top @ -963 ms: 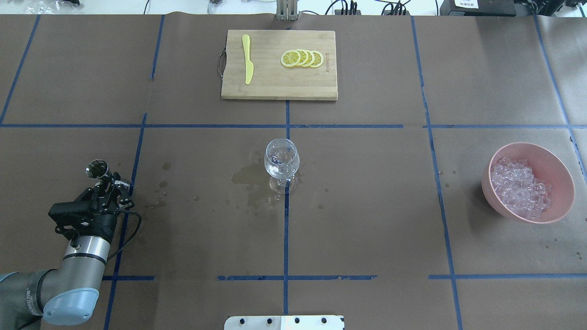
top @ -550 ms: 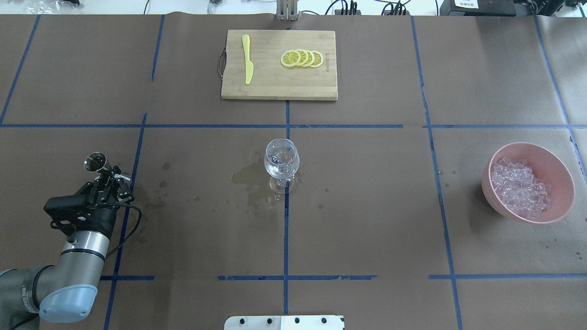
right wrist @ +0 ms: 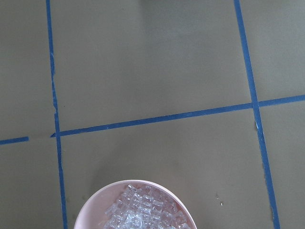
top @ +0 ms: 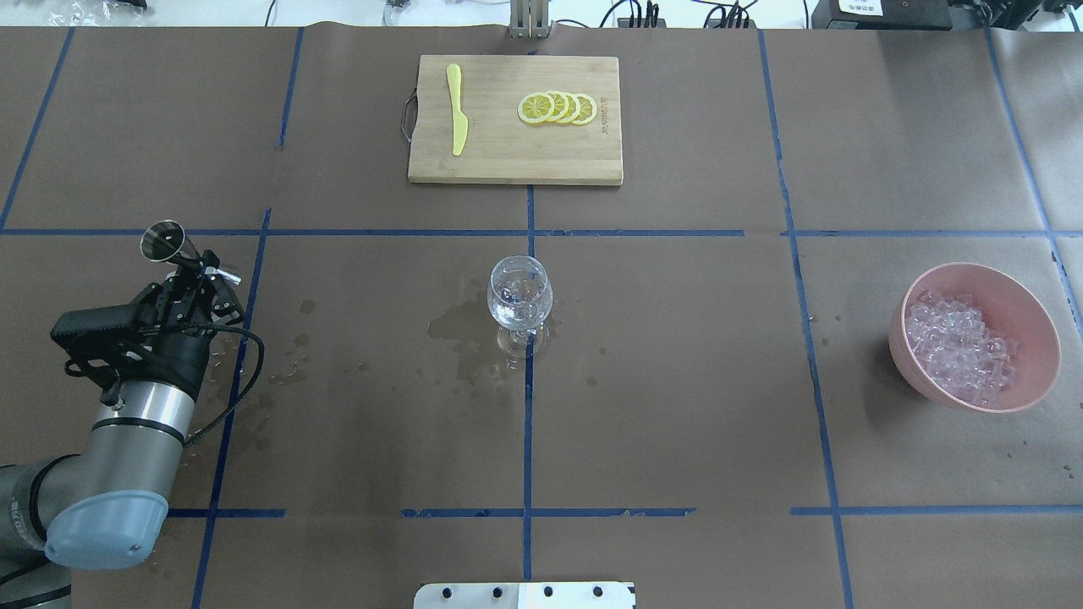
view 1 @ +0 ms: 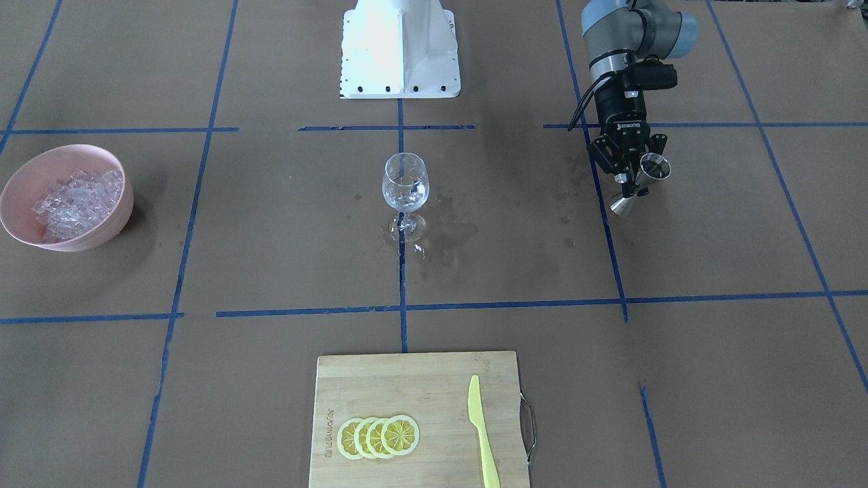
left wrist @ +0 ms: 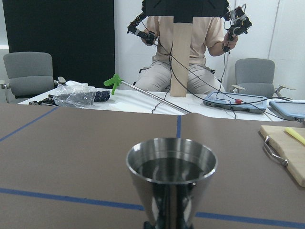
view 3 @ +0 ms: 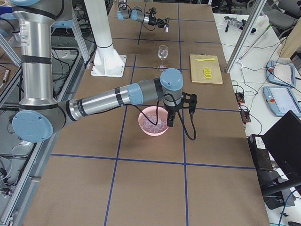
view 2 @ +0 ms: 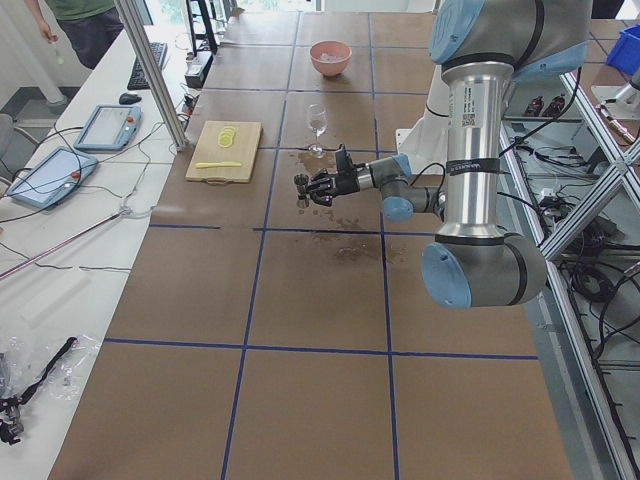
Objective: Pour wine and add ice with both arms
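My left gripper [top: 196, 269] is shut on the waist of a steel jigger [top: 165, 241], held above the table's left side, well left of the wine glass [top: 520, 296]. In the front view the gripper [view 1: 634, 186] holds the jigger [view 1: 644, 179] tilted. The left wrist view shows the jigger's open cup [left wrist: 171, 164] close up. The wine glass [view 1: 405, 183] stands upright at the centre with a little clear liquid in it. The ice [top: 956, 347] lies heaped in a pink bowl [top: 1028, 321] at the right. My right gripper [view 3: 170, 121] hangs above that bowl; I cannot tell whether it is open or shut.
Wet stains [top: 461, 330] mark the brown paper beside the glass and near the left arm. A bamboo cutting board [top: 516, 161] at the far centre carries lemon slices [top: 558, 108] and a yellow knife [top: 457, 110]. The white base block [view 1: 400, 47] stands at the near edge.
My left gripper has carried the jigger away from the robot's base and slightly left. The glass, the bowl and the board have not moved.
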Controlling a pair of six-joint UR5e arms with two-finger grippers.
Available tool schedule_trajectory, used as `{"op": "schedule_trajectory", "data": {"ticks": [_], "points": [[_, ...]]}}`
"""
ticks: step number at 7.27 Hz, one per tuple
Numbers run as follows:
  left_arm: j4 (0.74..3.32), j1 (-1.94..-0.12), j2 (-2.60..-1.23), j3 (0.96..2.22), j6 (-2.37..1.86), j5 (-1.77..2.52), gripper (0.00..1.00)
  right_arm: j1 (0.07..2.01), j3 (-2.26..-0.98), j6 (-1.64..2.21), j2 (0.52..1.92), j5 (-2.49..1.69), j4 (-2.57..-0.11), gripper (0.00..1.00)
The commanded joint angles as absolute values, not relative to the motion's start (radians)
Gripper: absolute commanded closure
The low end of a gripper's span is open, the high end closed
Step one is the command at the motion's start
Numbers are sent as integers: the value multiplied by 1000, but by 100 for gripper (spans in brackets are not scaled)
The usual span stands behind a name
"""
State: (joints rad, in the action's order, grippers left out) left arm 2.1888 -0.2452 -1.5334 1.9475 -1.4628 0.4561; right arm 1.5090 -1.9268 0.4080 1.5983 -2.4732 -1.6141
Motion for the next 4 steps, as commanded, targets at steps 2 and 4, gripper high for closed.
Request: {"op": "schedule_trajectory", "data": {"ticks": [2, 4], "points": [[2223, -281, -1662, 1962, -1208, 459, 100, 1491, -1936, 408, 1600, -2471, -1614, 0], [2221, -279, -1770, 1970, -1087, 460, 100, 1453, -1969, 413, 1598, -2459, -1615, 0]]}}
